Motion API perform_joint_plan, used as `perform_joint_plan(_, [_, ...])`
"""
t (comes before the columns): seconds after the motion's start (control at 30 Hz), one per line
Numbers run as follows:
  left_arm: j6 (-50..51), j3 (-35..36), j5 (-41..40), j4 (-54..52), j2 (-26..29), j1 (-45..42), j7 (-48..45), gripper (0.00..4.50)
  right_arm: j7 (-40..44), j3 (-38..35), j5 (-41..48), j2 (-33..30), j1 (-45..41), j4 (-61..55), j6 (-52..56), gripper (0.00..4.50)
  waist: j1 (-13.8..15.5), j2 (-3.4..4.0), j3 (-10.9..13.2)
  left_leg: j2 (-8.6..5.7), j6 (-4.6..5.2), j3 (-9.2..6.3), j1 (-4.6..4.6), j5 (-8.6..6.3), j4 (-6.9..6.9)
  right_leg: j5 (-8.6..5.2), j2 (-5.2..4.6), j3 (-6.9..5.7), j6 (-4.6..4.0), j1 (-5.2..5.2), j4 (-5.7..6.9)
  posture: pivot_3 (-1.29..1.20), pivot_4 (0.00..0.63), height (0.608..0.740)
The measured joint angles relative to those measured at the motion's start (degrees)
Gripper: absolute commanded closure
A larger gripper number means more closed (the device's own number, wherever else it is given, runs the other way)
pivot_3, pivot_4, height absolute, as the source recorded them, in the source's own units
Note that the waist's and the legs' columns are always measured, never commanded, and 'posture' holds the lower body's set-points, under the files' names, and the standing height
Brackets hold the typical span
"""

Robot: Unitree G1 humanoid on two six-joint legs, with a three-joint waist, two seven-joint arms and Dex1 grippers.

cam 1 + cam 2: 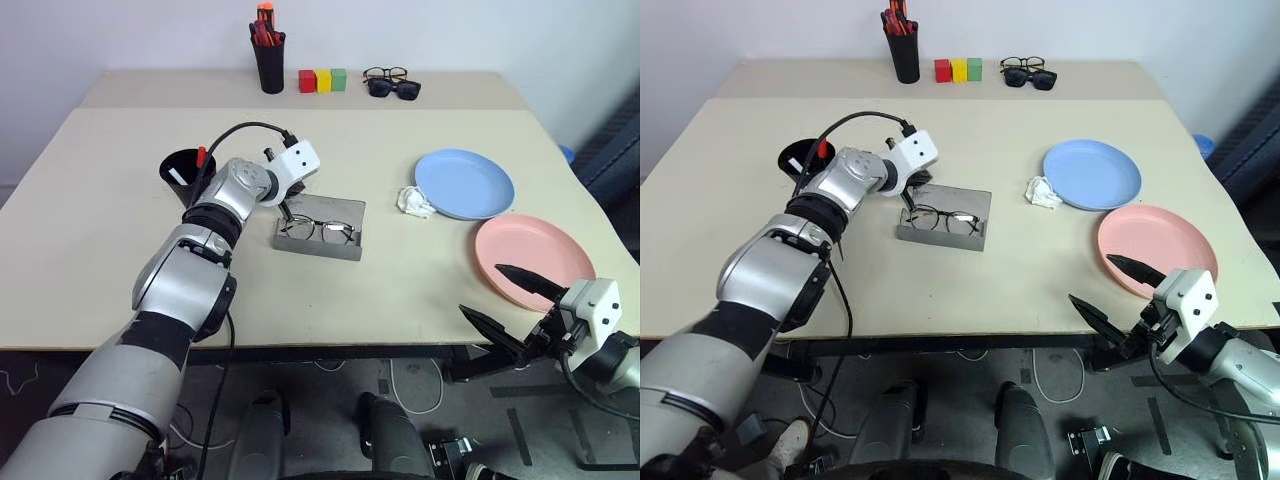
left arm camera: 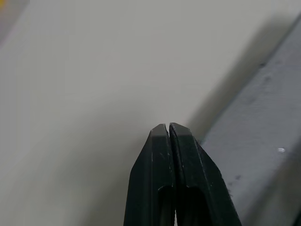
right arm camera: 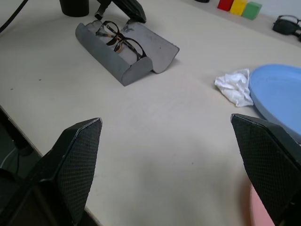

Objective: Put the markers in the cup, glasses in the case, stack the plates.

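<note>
A beige table (image 1: 120, 220) seen from above, with two robot arms reaching over it. Near the middle lies the case (image 1: 335, 215), a grey fabric-covered oblong with rounded edges, lying open. The glasses (image 1: 320, 231) rest inside it: thin dark wire frames with clear roundish lenses, the lenses facing the table's near edge. The left end effector (image 1: 285, 211), two black fingers pressed tightly together and gripping nothing, points down at the far left corner of the open case, just beside the glasses.

To the left of the case, behind the left arm, stands the cup (image 1: 180, 172), wide, black and tapered. Two markers stand in it: a red marker (image 1: 201, 156) pokes above the rim, and a white-ended marker (image 1: 176, 177) leans against the inner wall.

On the right side of the table sit the two plates, apart and not stacked. The light blue plate (image 1: 465, 184) is farther back, and the salmon pink plate (image 1: 533, 260) lies nearer, close to the table's front edge. A crumpled white tissue (image 1: 414, 203) touches the blue plate's left rim.

The right end effector (image 1: 505, 298) hovers at the table's front right edge, beside the pink plate, its two black fingers spread wide and holding nothing.

Along the far edge stand a tall black pen holder (image 1: 269, 62) full of red and orange pens, three small blocks (image 1: 322, 81) in red, yellow and green, and dark sunglasses (image 1: 394, 88) with a second pair of spectacles just behind them
</note>
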Motion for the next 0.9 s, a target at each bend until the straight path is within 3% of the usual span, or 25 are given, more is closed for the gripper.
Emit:
perform_joint_plan(0.47, [9.9, 5.5, -2.0, -0.7, 2.1, -2.0, -20.2, 4.47, -0.6, 2.3, -0.7, 0.2, -2.9, 1.2, -0.9, 0.0, 0.0, 0.0, 0.0, 0.0, 0.13, -0.02, 0.03, 0.05, 0.1, 0.01, 0.0, -0.01, 0.0, 0.0, 0.17, 0.0, 0.15, 0.74])
perform_joint_plan(0.9, [3.8, 4.7, 2.3, -2.1, -2.0, -6.4, -0.6, 4.47, -1.7, 3.2, -0.8, 0.2, -4.5, 1.8, -0.8, 0.0, 0.0, 0.0, 0.0, 0.0, 0.13, -0.02, 0.08, 0.05, 0.17, 0.0, 0.0, 0.0, 0.02, 0.0, 0.31, 0.0, 0.15, 0.74])
